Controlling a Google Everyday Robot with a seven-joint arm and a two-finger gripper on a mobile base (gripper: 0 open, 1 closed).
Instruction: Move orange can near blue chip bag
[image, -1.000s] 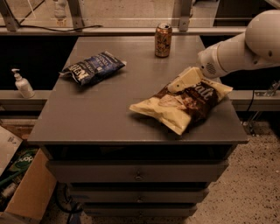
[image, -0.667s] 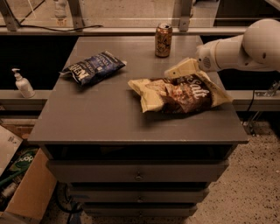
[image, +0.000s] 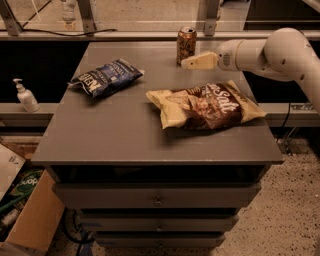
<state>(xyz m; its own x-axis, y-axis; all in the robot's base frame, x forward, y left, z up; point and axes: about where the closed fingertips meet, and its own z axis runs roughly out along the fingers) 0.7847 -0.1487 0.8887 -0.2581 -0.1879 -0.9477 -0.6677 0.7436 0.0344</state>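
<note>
The orange can (image: 186, 44) stands upright at the back of the grey table (image: 115, 135), right of its middle. The blue chip bag (image: 106, 77) lies flat on the left part of the table, well apart from the can. My gripper (image: 189, 62) reaches in from the right on a white arm; its cream tip sits just in front of and beside the can's lower right, above the table.
A larger brown-and-cream "Sea Salt" chip bag (image: 206, 104) lies between the can and the table's front right. A pump bottle (image: 26, 96) stands on a ledge at the left. Cardboard boxes (image: 25, 215) sit on the floor at lower left. Drawers (image: 158, 201) lie below the tabletop.
The gripper has moved back and left, from over the Sea Salt bag up to the orange can. The Sea Salt bag now lies fully uncovered.
</note>
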